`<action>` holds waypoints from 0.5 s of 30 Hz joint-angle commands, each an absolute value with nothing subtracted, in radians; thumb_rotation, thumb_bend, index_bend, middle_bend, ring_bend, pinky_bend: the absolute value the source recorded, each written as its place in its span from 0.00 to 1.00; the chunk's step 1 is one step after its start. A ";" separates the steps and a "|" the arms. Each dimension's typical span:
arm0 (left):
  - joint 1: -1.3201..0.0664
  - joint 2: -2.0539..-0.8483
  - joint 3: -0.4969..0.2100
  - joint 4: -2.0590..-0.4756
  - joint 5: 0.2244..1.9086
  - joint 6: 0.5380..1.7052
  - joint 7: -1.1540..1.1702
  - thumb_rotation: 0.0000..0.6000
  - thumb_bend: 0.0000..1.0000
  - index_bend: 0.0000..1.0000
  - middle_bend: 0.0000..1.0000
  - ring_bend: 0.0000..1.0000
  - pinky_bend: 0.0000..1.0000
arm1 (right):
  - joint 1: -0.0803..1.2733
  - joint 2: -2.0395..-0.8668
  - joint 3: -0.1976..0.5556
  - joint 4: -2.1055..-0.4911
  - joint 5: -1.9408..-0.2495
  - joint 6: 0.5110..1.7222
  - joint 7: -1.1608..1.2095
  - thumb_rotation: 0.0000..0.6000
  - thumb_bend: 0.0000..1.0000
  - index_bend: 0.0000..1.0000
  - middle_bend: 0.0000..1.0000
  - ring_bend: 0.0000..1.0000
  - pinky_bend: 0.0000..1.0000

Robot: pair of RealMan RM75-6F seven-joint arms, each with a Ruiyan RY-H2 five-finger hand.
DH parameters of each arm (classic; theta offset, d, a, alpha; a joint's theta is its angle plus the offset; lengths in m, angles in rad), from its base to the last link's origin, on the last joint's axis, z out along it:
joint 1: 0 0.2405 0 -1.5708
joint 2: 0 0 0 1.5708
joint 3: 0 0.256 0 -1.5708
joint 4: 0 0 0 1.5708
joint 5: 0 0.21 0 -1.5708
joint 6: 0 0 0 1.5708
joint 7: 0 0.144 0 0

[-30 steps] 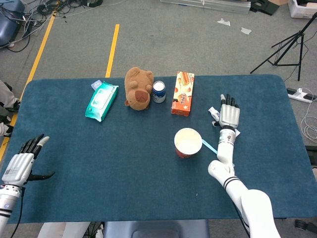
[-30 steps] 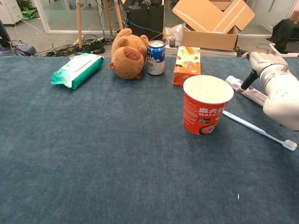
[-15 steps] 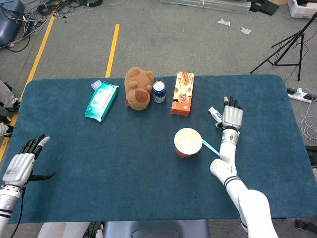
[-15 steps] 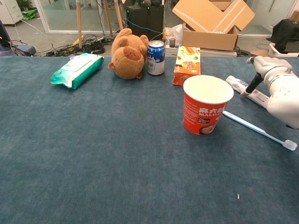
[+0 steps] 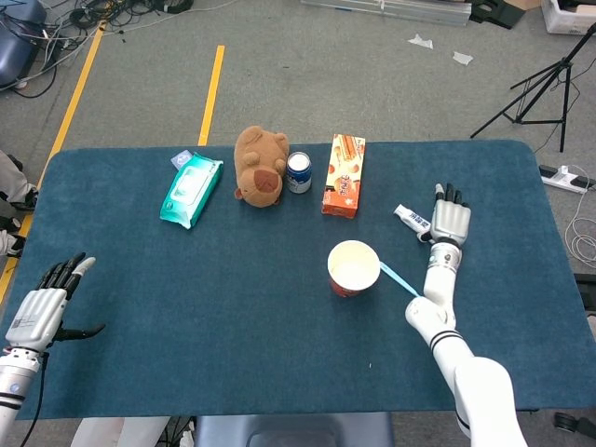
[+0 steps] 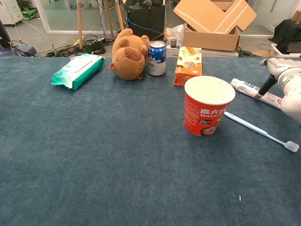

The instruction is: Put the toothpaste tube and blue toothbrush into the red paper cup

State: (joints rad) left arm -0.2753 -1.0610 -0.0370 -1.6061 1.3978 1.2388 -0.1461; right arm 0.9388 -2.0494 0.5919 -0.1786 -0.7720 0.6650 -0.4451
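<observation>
The red paper cup (image 5: 353,267) stands upright on the blue table (image 5: 233,307), near the middle, and nothing can be seen inside it. The blue toothbrush (image 6: 259,131) lies flat at the cup's 3 o'clock side, just beside it, with its bristle end pointing away from the cup. The toothpaste tube (image 5: 411,220) lies flat at about 2 o'clock from the cup, near the right hand (image 5: 448,222). That hand is over the far end of the tube with its fingers stretched out straight; in the chest view a dark fingertip (image 6: 268,84) comes down onto the tube, but I cannot tell if the hand has hold of it. The left hand (image 5: 42,305) is far off at the cup's 8 o'clock, by the table's edge, with its fingers spread apart and nothing in them. Along the back of the table, from 10 o'clock to 12 o'clock of the cup, sit a green pack of wet wipes (image 5: 191,189), a brown stuffed toy (image 5: 260,166), a blue drink can (image 5: 299,172) standing up, and an orange snack box (image 5: 345,174) lying flat.
</observation>
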 commanded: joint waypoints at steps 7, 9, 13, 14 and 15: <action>-0.272 -1.063 -0.038 -1.605 1.396 1.236 -0.143 1.00 0.00 0.00 0.01 0.00 0.00 | 0.925 -2.020 0.605 -0.148 -0.774 0.659 -0.470 1.00 0.00 0.00 0.00 0.00 0.22; -0.271 -1.063 -0.039 -1.605 1.396 1.235 -0.142 1.00 0.00 0.00 0.01 0.00 0.00 | 0.924 -2.010 0.616 -0.139 -0.766 0.649 -0.484 1.00 0.00 0.00 0.00 0.00 0.22; -0.270 -1.065 -0.040 -1.603 1.395 1.234 -0.142 1.00 0.00 0.00 0.01 0.00 0.00 | 0.918 -1.993 0.627 -0.151 -0.764 0.652 -0.471 1.00 0.00 0.00 0.00 0.00 0.22; -0.270 -1.065 -0.041 -1.603 1.394 1.233 -0.142 1.00 0.00 0.00 0.01 0.00 0.00 | 0.916 -1.991 0.623 -0.160 -0.771 0.657 -0.461 1.00 0.00 0.00 0.00 0.00 0.22; -0.270 -1.066 -0.041 -1.603 1.394 1.232 -0.142 1.00 0.00 0.00 0.01 0.00 0.00 | 0.913 -1.988 0.617 -0.168 -0.781 0.664 -0.450 1.00 0.00 0.00 0.00 0.00 0.22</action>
State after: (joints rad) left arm -0.2699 -1.0660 -0.0408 -1.6026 1.3942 1.2319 -0.1417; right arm 0.9174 -1.9934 0.6229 -0.1565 -0.7700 0.6554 -0.4639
